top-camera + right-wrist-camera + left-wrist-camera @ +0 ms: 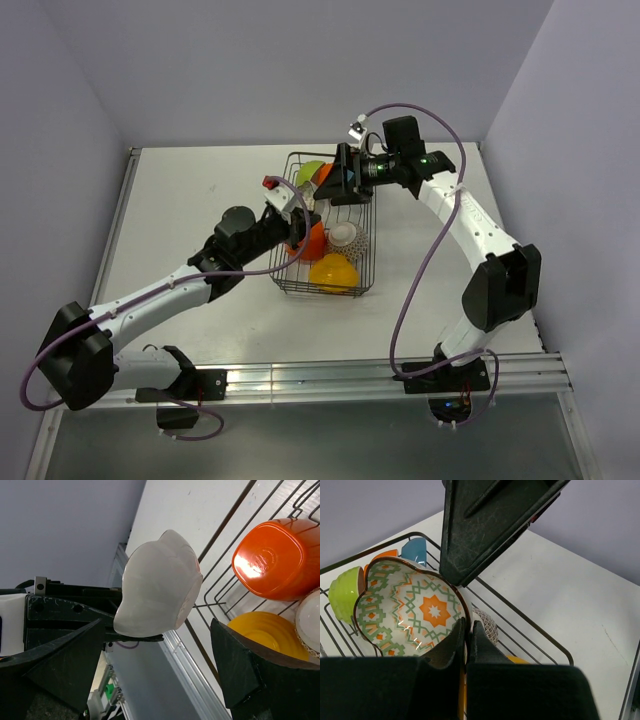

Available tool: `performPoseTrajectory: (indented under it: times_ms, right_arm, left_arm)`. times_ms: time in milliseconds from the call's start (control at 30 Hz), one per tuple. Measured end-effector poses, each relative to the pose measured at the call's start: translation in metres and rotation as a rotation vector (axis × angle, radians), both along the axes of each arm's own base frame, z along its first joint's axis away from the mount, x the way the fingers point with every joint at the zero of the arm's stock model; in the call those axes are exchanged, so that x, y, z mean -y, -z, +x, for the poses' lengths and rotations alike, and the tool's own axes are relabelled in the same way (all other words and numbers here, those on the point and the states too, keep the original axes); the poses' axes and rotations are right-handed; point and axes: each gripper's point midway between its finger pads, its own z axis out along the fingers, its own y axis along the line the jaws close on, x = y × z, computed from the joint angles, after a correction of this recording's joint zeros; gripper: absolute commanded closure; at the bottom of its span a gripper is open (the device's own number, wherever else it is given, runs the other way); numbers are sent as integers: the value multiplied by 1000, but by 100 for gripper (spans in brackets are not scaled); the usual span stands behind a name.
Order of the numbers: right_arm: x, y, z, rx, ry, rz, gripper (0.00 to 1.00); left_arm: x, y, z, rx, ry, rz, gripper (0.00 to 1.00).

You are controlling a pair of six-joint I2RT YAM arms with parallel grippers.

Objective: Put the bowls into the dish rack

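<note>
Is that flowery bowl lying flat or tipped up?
Tipped on edge: the left gripper pinches the rim of the scalloped floral bowl, holding it over the dish rack; contact with the wires unclear.

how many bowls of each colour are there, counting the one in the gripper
lime green bowl: 1
blue bowl: 1
orange-red bowls: 2
yellow bowl: 1
grey patterned bowl: 1
floral scalloped bowl, held by the left gripper: 1
total: 7
</note>
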Motion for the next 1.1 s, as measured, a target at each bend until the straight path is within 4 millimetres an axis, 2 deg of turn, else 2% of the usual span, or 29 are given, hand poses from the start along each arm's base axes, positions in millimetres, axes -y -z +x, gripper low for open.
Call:
performPoseTrajectory:
  times_ms: [467,667,867,933,1000,1100]
  right_arm:
    - [-15,6,7,-52,-19,44,16]
    - [-22,2,3,-58,-34,62,27]
    - [-22,5,7,-64,-16,56,47]
    - [-22,5,7,-70,-9,53,58]
    - [-22,5,7,-71,-9,53,74]
    - [-22,6,7,-72,-9,53,100]
  left_arm:
    - [-2,0,2,-17,-5,-15,100]
    - [1,3,0,-22,17,-10,100]
    - [0,4,2,-5,13,7,100]
    - [-1,5,3,6,12,21,100]
    - [-1,5,3,14,12,29,99]
    - [-2,7,4,24,13,45,92]
